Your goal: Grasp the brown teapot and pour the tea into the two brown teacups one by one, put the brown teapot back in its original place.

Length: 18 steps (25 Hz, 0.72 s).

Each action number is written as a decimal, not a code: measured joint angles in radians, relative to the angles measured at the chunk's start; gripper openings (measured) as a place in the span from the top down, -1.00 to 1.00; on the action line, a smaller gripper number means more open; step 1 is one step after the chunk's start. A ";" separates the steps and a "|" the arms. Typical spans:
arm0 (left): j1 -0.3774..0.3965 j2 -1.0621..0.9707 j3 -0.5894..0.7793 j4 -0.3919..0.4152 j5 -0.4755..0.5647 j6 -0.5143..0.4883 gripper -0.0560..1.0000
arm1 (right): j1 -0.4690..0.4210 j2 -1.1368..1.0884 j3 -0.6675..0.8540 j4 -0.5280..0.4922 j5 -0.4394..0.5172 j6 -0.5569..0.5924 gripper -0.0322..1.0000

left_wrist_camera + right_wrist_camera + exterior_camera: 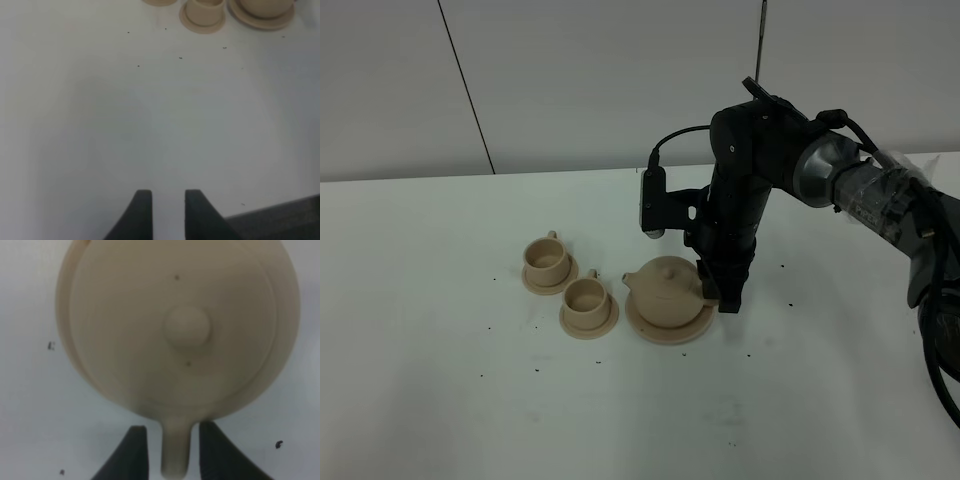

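The brown teapot (pixel 668 285) sits on its wide saucer (pixel 665 330), its original place, at the table's middle, with its spout toward the two brown teacups. One teacup (pixel 547 258) and the other (pixel 586 300) stand on small saucers to its left. My right gripper (pixel 727 298) points down at the teapot's right side. In the right wrist view the gripper (pixel 174 440) is open, its fingers on either side of the loop handle (pixel 175 460) with thin gaps, below the lid knob (pixel 186 329). My left gripper (pixel 168 200) is slightly open and empty over bare table, far from the teacup (pixel 207 10).
Small dark specks (pixel 533 368) are scattered over the white table (pixel 440 300). A pale wall runs behind it. The left wrist view shows the table's edge (pixel 280 212) near the left gripper. The right arm (pixel 860 190) reaches in from the right.
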<state>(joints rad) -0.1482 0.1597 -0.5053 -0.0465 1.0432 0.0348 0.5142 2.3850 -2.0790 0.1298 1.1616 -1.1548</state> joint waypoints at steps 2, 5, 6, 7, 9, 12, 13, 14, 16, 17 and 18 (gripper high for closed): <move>0.000 0.000 0.000 0.000 0.000 0.000 0.45 | 0.000 0.000 0.000 0.000 0.000 0.000 0.46; 0.000 0.000 0.000 0.000 0.000 0.000 0.45 | 0.000 0.000 0.000 0.004 0.001 0.001 0.47; 0.000 0.000 0.000 0.000 0.000 0.000 0.45 | 0.000 0.000 0.000 0.010 0.001 0.001 0.47; 0.000 0.000 0.000 0.000 0.000 0.000 0.45 | -0.001 0.001 0.000 0.018 0.001 0.001 0.47; 0.000 0.000 0.000 0.000 0.000 0.000 0.45 | -0.002 0.005 0.000 0.029 0.000 0.002 0.47; 0.000 0.000 0.000 0.000 0.000 -0.001 0.45 | -0.007 0.007 0.000 0.038 -0.002 0.002 0.47; 0.000 0.000 0.000 0.000 0.000 -0.001 0.45 | -0.007 0.007 0.000 0.041 -0.002 0.002 0.48; 0.000 0.000 0.000 0.000 0.000 -0.001 0.45 | -0.008 0.008 0.000 0.042 -0.002 0.003 0.49; 0.000 0.000 0.000 0.000 0.000 -0.001 0.45 | -0.008 0.008 0.000 0.042 -0.003 0.004 0.53; 0.000 0.000 0.000 0.000 0.000 -0.001 0.45 | -0.008 0.008 0.000 0.042 -0.004 0.004 0.56; 0.000 0.000 0.000 0.000 0.000 -0.001 0.45 | -0.008 0.008 0.000 0.042 -0.005 0.004 0.58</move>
<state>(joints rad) -0.1482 0.1597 -0.5053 -0.0465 1.0432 0.0339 0.5063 2.3933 -2.0790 0.1718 1.1562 -1.1512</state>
